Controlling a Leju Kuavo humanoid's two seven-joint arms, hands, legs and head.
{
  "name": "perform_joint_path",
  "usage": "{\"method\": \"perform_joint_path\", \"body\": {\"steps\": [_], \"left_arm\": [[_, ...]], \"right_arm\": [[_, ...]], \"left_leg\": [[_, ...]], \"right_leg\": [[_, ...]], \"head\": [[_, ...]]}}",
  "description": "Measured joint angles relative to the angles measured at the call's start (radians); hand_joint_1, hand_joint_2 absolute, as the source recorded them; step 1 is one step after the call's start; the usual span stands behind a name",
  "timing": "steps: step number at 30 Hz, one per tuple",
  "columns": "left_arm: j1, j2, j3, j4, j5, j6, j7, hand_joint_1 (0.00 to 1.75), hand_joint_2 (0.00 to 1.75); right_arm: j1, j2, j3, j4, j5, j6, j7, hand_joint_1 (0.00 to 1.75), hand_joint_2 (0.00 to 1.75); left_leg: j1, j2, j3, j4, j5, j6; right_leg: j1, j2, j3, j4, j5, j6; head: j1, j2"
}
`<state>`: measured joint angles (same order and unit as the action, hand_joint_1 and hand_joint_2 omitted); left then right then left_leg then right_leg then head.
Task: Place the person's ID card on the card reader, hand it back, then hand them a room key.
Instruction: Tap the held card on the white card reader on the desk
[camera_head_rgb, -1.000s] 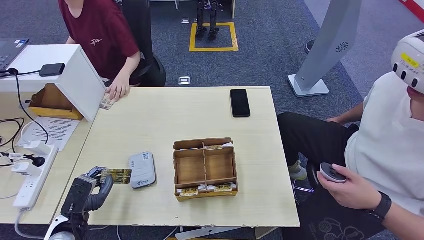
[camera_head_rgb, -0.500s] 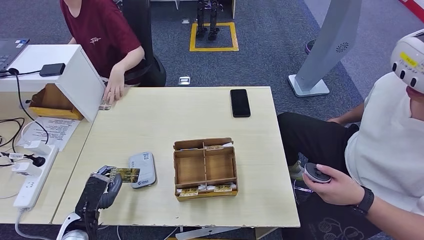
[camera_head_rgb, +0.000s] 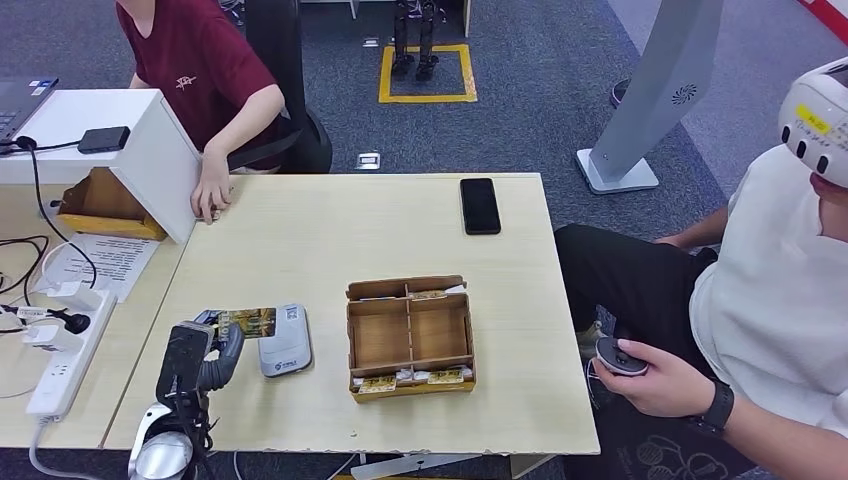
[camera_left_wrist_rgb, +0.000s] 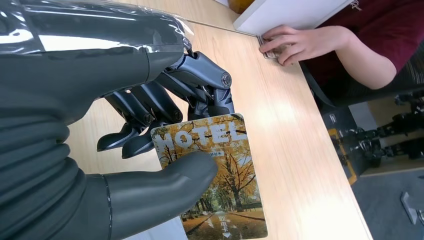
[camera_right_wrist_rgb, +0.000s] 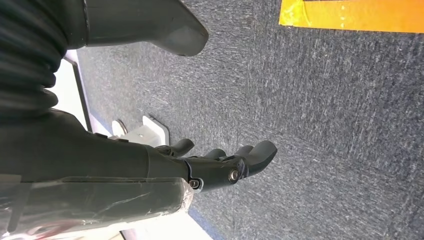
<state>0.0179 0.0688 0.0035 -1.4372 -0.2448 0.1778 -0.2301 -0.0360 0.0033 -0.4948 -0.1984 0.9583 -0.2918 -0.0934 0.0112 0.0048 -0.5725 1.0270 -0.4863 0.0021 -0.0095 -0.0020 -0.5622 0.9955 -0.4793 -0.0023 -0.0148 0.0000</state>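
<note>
My left hand pinches a room key card printed with autumn trees and the word HOTEL, held above the table at the grey card reader's left edge. The left wrist view shows the room key card between my thumb and fingers. A person in a red shirt sits at the far left, one hand resting on the table edge by a white box. My right hand hangs over dark carpet, fingers apart, holding nothing.
A partitioned cardboard box with several cards stands right of the reader. A black phone lies at the far side. A white box and power strip are at left. A person with a headset sits at right.
My left hand has carried the key card forward and a little right, toward the reader. The red-shirted person's hand slid left along the table edge. The seated person's controller hand dropped lower.
</note>
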Motion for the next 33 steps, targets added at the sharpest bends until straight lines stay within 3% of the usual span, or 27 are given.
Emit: {"method": "perform_joint_path", "body": {"steps": [18, 33], "left_arm": [[-0.030, -0.004, 0.006, 0.089, -0.014, 0.024, 0.010, 1.75, 1.75], [-0.040, -0.050, 0.005, 0.154, -0.063, 0.032, 0.018, 1.75, 1.75]], "right_arm": [[0.000, 0.002, -0.001, 0.000, 0.013, 0.000, 0.001, 0.00, 1.75], [0.000, 0.005, -0.008, 0.000, 0.025, 0.002, 0.001, 0.00, 1.75]], "left_leg": [[0.000, 0.000, 0.000, 0.000, 0.000, 0.000], [0.000, 0.000, 0.000, 0.000, 0.000, 0.000]], "right_leg": [[0.000, 0.000, 0.000, 0.000, 0.000, 0.000], [0.000, 0.000, 0.000, 0.000, 0.000, 0.000]], "head": [[0.000, 0.000], [0.000, 0.000]]}}
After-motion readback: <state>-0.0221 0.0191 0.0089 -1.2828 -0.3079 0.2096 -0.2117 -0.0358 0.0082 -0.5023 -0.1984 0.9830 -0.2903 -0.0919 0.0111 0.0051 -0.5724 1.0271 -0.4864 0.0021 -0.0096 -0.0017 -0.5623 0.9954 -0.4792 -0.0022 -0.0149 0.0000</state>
